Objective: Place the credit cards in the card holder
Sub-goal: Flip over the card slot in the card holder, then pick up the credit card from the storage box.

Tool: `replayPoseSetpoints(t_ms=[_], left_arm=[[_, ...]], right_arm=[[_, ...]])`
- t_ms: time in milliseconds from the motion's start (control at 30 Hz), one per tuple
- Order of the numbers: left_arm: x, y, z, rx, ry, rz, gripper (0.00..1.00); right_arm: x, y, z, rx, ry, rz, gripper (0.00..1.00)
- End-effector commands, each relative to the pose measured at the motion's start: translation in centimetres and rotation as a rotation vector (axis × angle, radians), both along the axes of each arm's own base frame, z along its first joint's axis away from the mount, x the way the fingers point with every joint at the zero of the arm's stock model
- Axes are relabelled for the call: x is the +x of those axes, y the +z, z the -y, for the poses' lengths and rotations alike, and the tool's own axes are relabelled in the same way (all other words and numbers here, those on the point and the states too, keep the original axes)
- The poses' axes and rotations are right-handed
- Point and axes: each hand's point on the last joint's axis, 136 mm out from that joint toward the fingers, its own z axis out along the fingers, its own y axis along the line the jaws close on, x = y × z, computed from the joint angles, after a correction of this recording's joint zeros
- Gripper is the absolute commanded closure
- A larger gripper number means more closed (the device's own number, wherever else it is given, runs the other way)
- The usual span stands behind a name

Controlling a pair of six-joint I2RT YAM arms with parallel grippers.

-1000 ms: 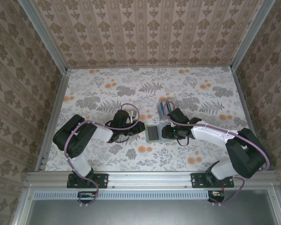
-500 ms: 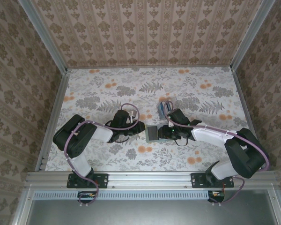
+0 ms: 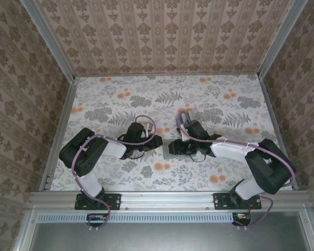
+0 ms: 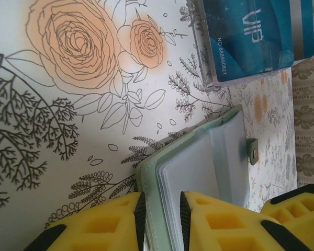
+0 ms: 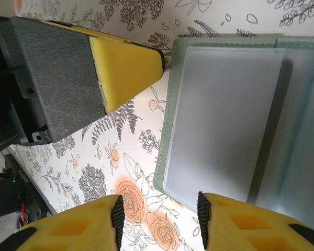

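Note:
The card holder point(image 4: 209, 167) is a pale green wallet lying open on the floral cloth, its clear sleeves facing up. My left gripper point(image 4: 162, 201) is part open at its near edge, one pad against the green cover and the other on the sleeve stack. My right gripper point(image 5: 159, 201) is open just off the holder's point(image 5: 225, 115) corner, with cloth showing between its pads. From above, the right gripper point(image 3: 180, 148) covers much of the holder point(image 3: 170, 149), with the left gripper point(image 3: 158, 142) beside it. Blue credit cards point(image 4: 251, 36) printed VIP stand behind the holder.
The blue cards point(image 3: 183, 120) stand in a small clear rack point(image 4: 201, 31) just behind the right gripper. The left gripper's yellow finger point(image 5: 125, 63) is close to the holder's far edge. Patterned walls enclose the cloth on three sides.
The right gripper has moved left, from beside the card holder to over it. The left gripper has stayed at the holder's left edge.

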Motion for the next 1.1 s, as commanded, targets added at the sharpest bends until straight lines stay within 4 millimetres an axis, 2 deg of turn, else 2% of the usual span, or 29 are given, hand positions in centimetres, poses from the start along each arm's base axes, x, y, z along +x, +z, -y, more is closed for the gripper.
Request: replayPoseSetpoints(t_ms=[0, 167, 267, 367, 400, 667, 900, 1067], left_arm=[[-5.2, -9.4, -6.0, 0.325, 0.051, -0.271, 0.72], [-5.3, -9.4, -6.1, 0.328, 0.053, -0.267, 0.7], [-5.1, -9.3, -6.1, 0.33, 0.054, -0.264, 0.7], [-5.2, -9.4, -6.1, 0.328, 0.055, -0.266, 0.69], [-5.2, -9.4, -6.0, 0.321, 0.054, -0.269, 0.69], [-5.2, -9.3, -6.1, 0.318, 0.056, -0.264, 0.69], [-5.1, -9.3, -6.2, 0.322, 0.058, -0.265, 0.69], [-5.2, -9.5, -6.0, 0.318, 0.054, -0.27, 0.69]], right_arm=[[2.0, 3.2, 1.0, -0.02, -0.036, 0.101, 0.53], [5.4, 6.3, 6.2, -0.223, -0.185, 0.222, 0.45], [7.5, 7.4, 9.1, -0.321, -0.252, 0.263, 0.38], [9.3, 8.4, 11.0, -0.411, -0.28, 0.286, 0.31], [10.0, 7.5, 11.2, -0.447, -0.268, 0.265, 0.29], [13.7, 6.1, 11.3, -0.523, -0.225, 0.237, 0.25], [15.5, 3.9, 11.9, -0.553, -0.189, 0.194, 0.25], [15.2, 2.0, 9.6, -0.436, -0.112, 0.124, 0.27]])
